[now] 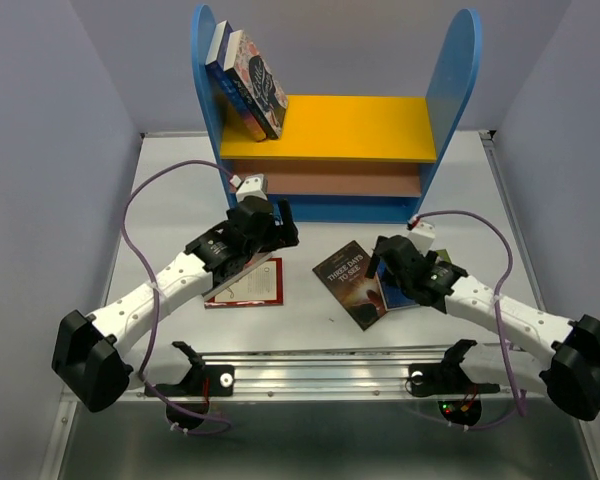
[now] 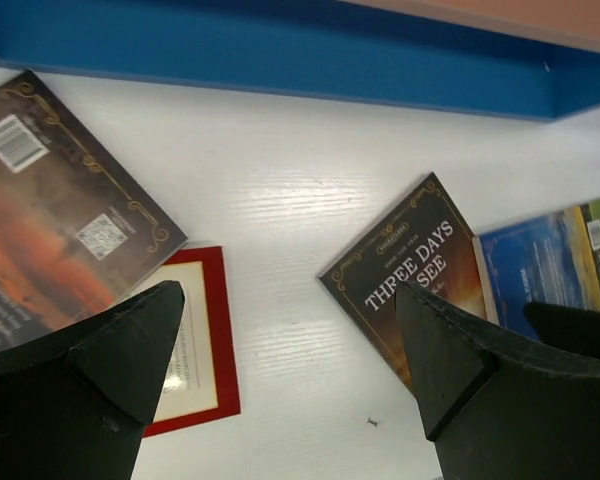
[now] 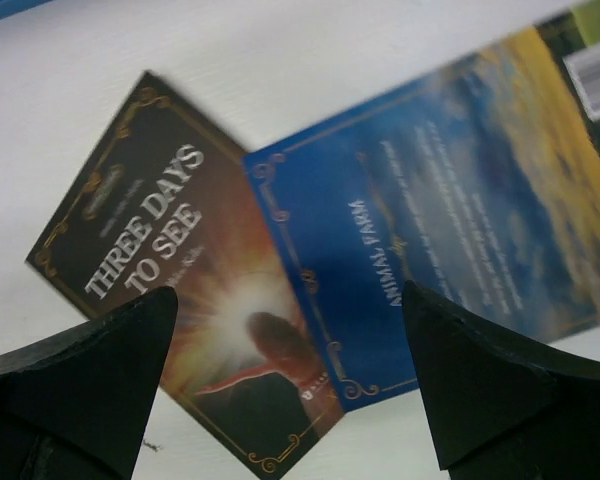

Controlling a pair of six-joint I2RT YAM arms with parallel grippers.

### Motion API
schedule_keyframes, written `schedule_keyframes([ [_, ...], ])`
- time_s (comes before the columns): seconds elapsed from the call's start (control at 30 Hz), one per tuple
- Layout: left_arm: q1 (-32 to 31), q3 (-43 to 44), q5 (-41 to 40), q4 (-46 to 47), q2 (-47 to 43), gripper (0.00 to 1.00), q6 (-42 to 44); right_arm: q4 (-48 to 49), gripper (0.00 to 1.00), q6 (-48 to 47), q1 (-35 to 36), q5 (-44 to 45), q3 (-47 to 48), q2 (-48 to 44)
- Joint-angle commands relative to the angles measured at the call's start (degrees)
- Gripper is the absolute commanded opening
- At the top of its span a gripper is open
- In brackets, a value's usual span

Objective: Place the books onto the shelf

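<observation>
books leaning on shelf, perhaps 4 loose

The top external view looks down from high behind the arm bases, facing forward across the white bench to the bookshelf with tall blue side panels and a yellow upper board. The left wrist view sits low and close, looking past the left arm's black two-finger tool at the bench and the bookshelf's blue base. The right wrist view is even closer, looking almost straight down past the right arm's black two-finger tool. All three share the dark brown paperback titled "Three Days to See"; both wrist views also share the blue landscape-cover paperback beside it
</observation>
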Motion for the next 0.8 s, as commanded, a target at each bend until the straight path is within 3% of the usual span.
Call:
schedule_keyframes([
  [0.0,-0.47,-2.13,7.59,9.93,-1.85,0.99,-0.68,-7.60,1.00,11.73,-6.20,-4.67,-2.28,-4.93],
  [0.17,-0.73,3.21,18.37,14.77,6.30,0.99,7.91,-13.73,1.00,24.02,-7.35,-3.44,-6.40,-15.99],
  [0.47,-3.28,18.42,39.46,17.77,24.59,0.99,21.81,-17.09,1.00,44.06,-7.96,-8.80,-16.51,-26.82],
  [0.6,-5.12,29.11,46.95,16.19,34.77,0.99,27.44,-17.09,1.00,48.48,-7.96,-8.01,-20.56,-33.06],
  [0.77,-6.71,38.02,51.00,10.66,45.32,0.99,30.78,-16.92,1.00,50.86,-7.96,-6.78,-22.06,-34.48],
])
